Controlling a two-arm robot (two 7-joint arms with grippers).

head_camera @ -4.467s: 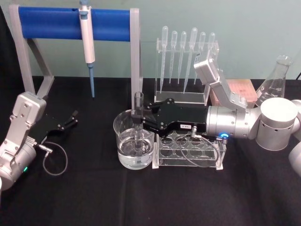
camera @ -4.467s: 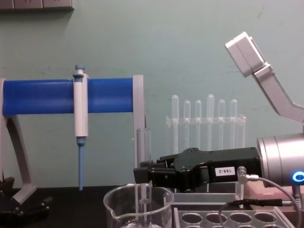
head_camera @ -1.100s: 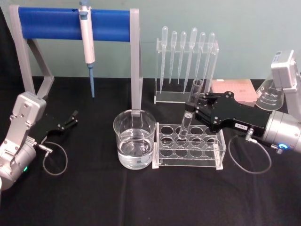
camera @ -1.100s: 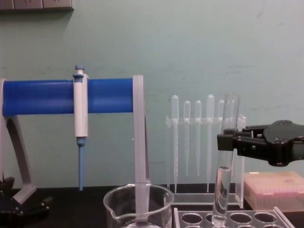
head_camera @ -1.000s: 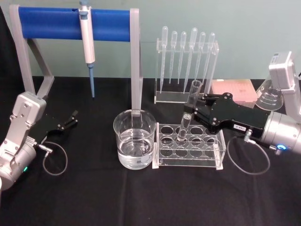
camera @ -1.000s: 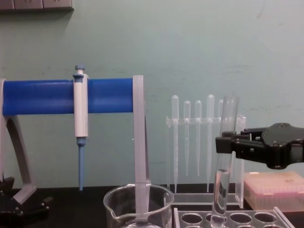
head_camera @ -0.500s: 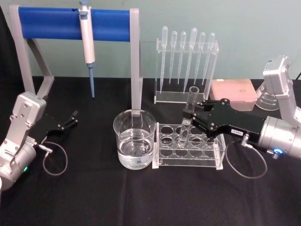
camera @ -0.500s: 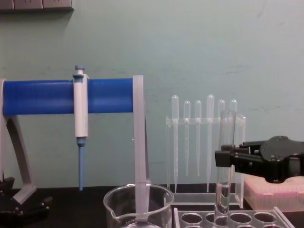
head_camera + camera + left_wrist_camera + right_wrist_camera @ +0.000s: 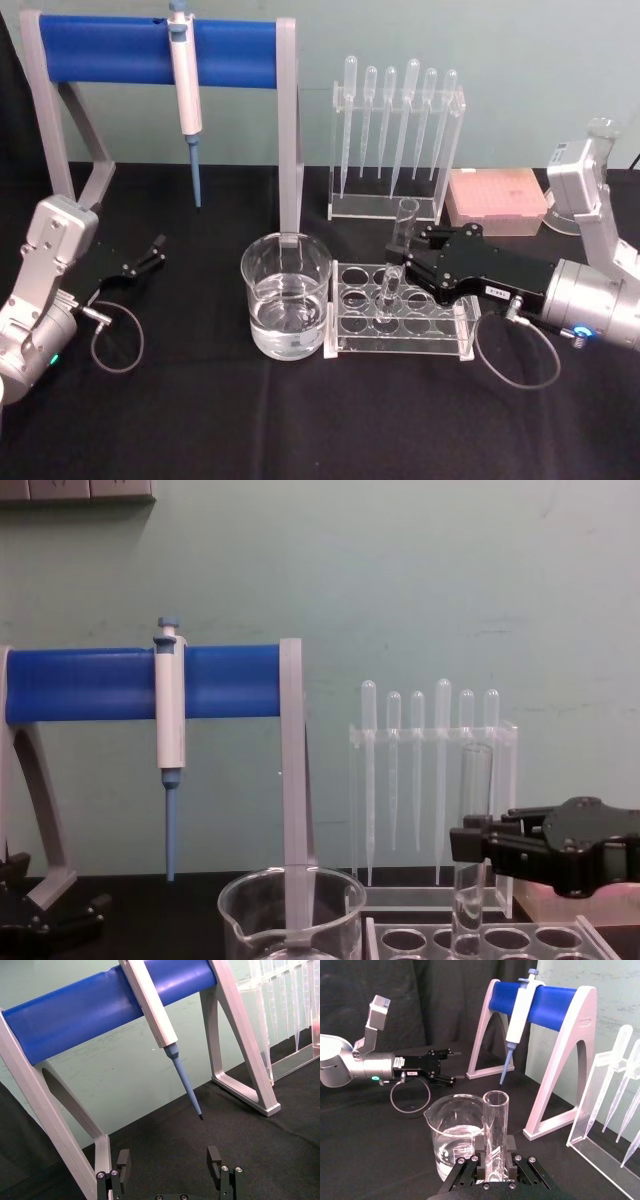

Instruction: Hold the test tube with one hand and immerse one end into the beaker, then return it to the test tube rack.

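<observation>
The test tube (image 9: 396, 258) is pinched upright in the right pincer (image 9: 410, 262), its rounded lower end already inside a hole of the clear tube rack (image 9: 400, 320), which stands just beside the beaker (image 9: 285, 296) of clear liquid on the black tabletop (image 9: 300, 420). In the chest view the tube (image 9: 470, 850) is seen standing nearly vertical, with the fingers (image 9: 480, 848) clamped around its middle. The step in hand is judged to be the return of the tube to the rack.

For this to be done well, the tube should be kept plumb and lowered slowly until its bottom is borne by the rack's base; only then should the grip be released, and the pincer drawn straight back so that the glass is not tipped. Sideways drift toward the beaker should be avoided.

The left pincer (image 9: 170, 1170) is parked low at the left of the tabletop, its fingers spread and holding nothing.
</observation>
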